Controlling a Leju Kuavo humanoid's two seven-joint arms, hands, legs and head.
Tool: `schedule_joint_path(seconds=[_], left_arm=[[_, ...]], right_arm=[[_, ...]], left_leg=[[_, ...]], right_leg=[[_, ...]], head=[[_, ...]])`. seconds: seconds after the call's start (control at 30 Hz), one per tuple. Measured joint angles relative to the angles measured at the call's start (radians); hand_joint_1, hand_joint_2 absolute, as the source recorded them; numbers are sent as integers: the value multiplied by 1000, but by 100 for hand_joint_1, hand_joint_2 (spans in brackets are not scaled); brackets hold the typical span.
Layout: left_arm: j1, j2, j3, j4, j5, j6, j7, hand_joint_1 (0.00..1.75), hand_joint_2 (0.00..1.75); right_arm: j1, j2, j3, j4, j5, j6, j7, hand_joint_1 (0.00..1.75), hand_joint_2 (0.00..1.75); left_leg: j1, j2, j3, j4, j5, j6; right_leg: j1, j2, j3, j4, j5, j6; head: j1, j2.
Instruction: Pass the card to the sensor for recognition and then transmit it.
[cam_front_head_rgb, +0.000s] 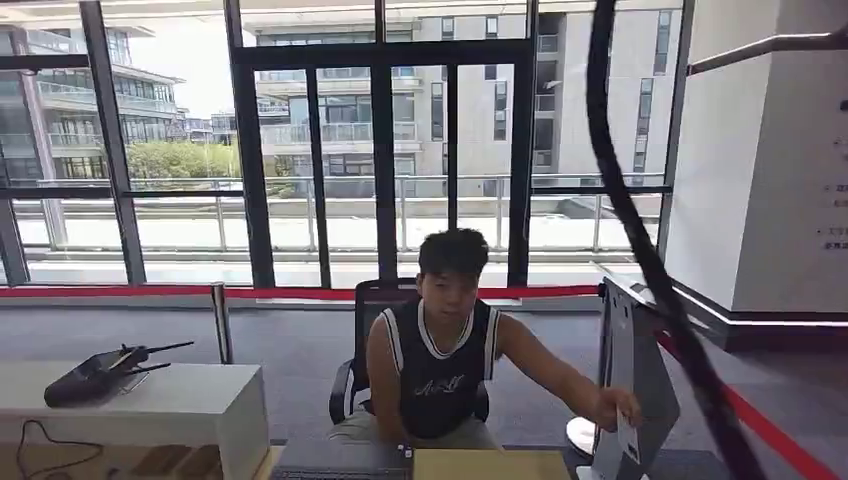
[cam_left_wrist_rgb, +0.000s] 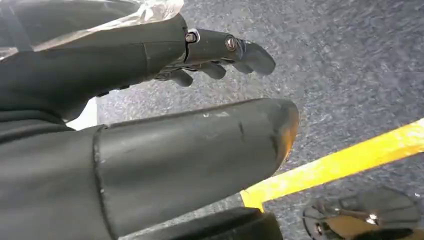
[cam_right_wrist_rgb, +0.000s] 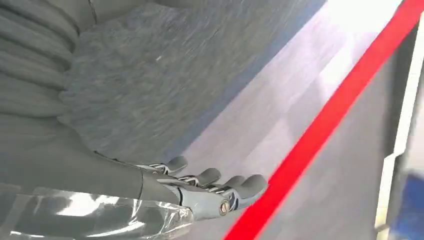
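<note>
Wrist views show left hand and right hand spread, holding nothing.

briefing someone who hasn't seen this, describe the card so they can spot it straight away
Start at the big wall of windows and come down to the person seated in the office chair behind the desk. Follow that person's outstretched arm to the grey monitor standing at the desk's right end. The card is the small white slip hanging from their fingers against the monitor's back, paler than the grey panel behind it.

White lettering on the person's dark jersey and blue signage on the white wall are too blurred to read.
</note>
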Motion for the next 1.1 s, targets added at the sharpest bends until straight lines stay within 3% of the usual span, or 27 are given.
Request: schedule_joint_path(seconds=[0.17,0.37,0.6,1.1], left_arm=[[8,-1,0,0,0,0,0,0,0],[8,-1,0,0,0,0,0,0,0],[8,-1,0,0,0,0,0,0,0],[8,-1,0,0,0,0,0,0,0]], right_arm=[[19,0,147,-90,0,-1,1,0,175],[30,-3,235,-146,-2,-3,2,0,175],[37,-11,286,-176,-3,-3,4,0,175],[41,-19,319,-192,-3,-4,4,0,175]], left_leg=[[0,-6,-1,0,2,-1],[0,-6,-2,0,2,-1],[0,-6,-2,0,2,-1],[0,-6,-2,0,2,-1]], right_leg=[[0,-5,0,0,0,0],[0,-5,0,0,0,0],[0,-5,-1,0,0,0],[0,-5,-1,0,0,0]], head=[[1,0],[2,0],[2,0],[3,0]])
